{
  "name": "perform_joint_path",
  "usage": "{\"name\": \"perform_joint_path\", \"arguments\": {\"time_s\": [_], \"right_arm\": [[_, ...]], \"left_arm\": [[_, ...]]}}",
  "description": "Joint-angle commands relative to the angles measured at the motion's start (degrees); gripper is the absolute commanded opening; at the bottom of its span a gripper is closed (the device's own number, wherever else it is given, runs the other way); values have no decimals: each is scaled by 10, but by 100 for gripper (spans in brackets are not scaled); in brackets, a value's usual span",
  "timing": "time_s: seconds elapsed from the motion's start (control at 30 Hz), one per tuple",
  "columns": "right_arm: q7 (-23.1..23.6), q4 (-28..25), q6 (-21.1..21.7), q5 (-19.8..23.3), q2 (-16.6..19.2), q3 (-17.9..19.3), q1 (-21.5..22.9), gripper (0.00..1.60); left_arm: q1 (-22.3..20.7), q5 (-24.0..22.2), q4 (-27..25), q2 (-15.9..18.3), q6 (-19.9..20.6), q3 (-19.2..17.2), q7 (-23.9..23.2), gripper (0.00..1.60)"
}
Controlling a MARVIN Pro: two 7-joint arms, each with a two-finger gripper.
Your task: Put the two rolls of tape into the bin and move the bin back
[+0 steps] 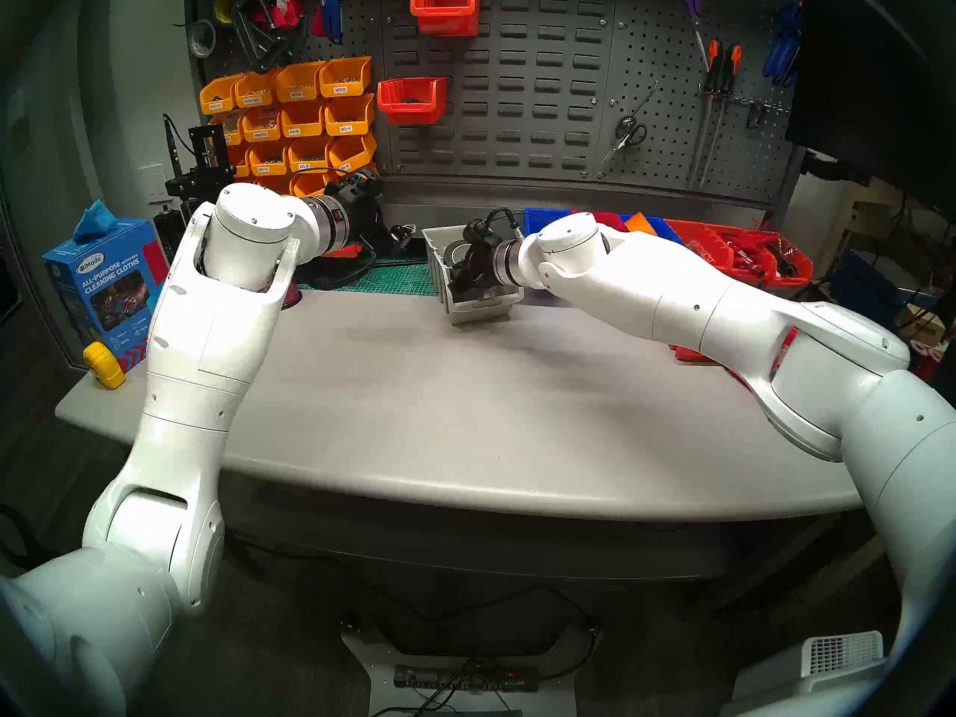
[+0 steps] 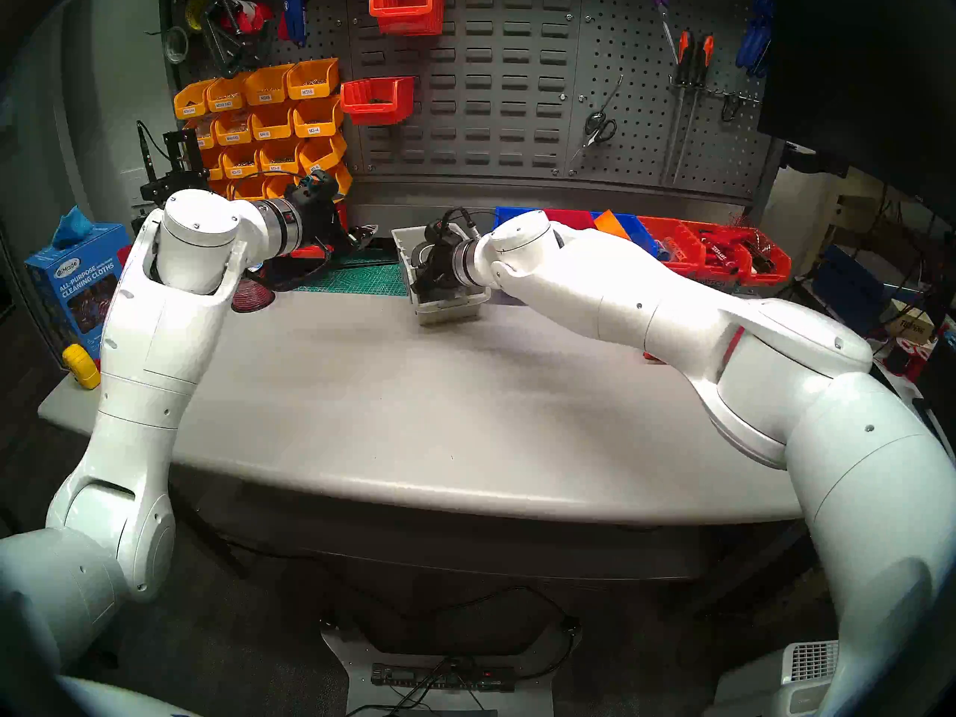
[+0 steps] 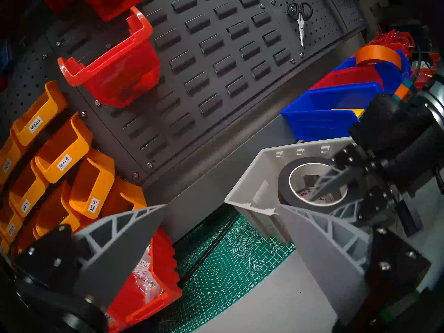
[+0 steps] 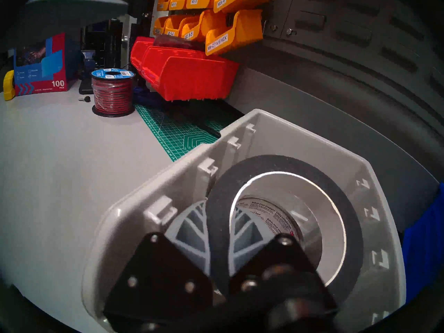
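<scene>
The beige-grey bin (image 1: 481, 310) stands at the back middle of the table, beside the green mat; it also shows in the wrist views (image 3: 247, 181) (image 4: 168, 186). The wide black roll (image 4: 283, 165) stands tilted on edge inside it. The smaller silver-grey roll (image 4: 271, 214) with printed core lies behind it, seen through the black roll's core. My right gripper (image 4: 219, 210) reaches into the bin, one finger outside the black band and one inside its core, shut on the black roll. My left gripper (image 3: 223, 206) is open and empty, left of the bin.
Blue and red bins (image 3: 331, 109) with an orange roll (image 3: 377, 55) stand right of the beige bin. Red bins (image 4: 187, 77) and a red wire spool (image 4: 113, 92) stand left, by the green mat (image 3: 228, 265). The pegboard wall is close behind.
</scene>
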Motion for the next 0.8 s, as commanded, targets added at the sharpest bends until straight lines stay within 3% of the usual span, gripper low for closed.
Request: {"name": "perform_joint_path", "arguments": {"time_s": [0.0, 0.1, 0.17, 0.23, 0.47, 0.77], "right_arm": [[18, 64, -57, -12, -55, 10, 21, 160], [16, 44, -79, -10, -41, 18, 14, 160], [-6, 4, -91, -30, -22, 8, 12, 160], [-7, -13, -100, -16, -16, 20, 0, 160], [-58, -81, -94, -19, 17, 23, -13, 160], [-71, -91, -92, -20, 21, 23, -15, 160]], "left_arm": [[-8, 0, -6, 1, 0, -3, 1, 160], [-8, 0, -6, 1, 1, -3, 1, 160], [-8, 0, -6, 1, 0, -3, 1, 160], [-8, 0, -6, 1, 0, -3, 1, 160], [-8, 0, -6, 1, 1, -3, 1, 160], [-8, 0, -6, 1, 1, -3, 1, 160]]}}
